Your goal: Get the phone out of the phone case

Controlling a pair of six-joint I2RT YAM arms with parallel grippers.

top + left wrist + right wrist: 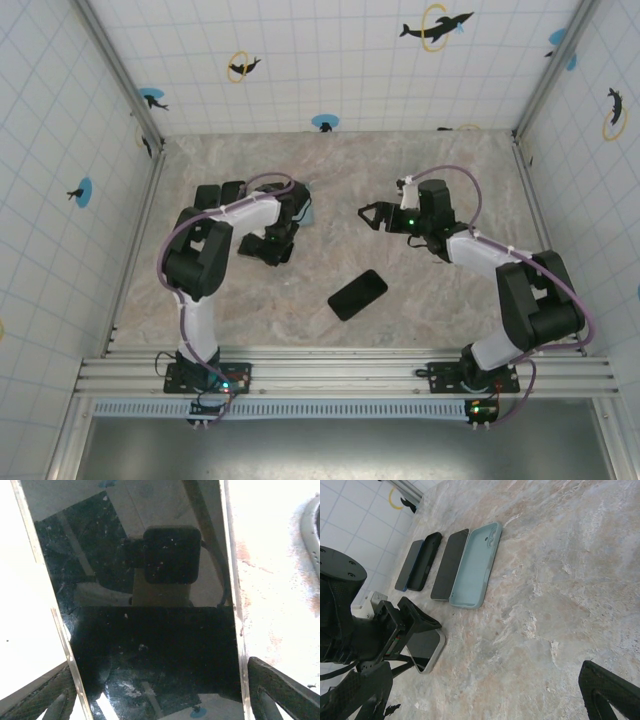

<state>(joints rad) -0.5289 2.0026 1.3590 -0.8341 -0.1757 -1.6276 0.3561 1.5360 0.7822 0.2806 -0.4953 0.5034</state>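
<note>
**Cased phone sits between the left pincer's fingers**

The phone (150, 645), in its pale-rimmed case (435, 656), lies flat on the bench (430, 300), left of centre. The left pincer (272, 246) straddles it, fingers apart along its long edges. The right pincer (368, 215) hangs nearby, spread and empty. A bare black phone (357, 294) lies nearer the arm bases.

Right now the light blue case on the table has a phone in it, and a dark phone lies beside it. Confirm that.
One thing is wrong: the light blue case is empty, its bare inside facing up, as the right wrist view shows. The rest holds: the dark phone lies beside it.
</note>
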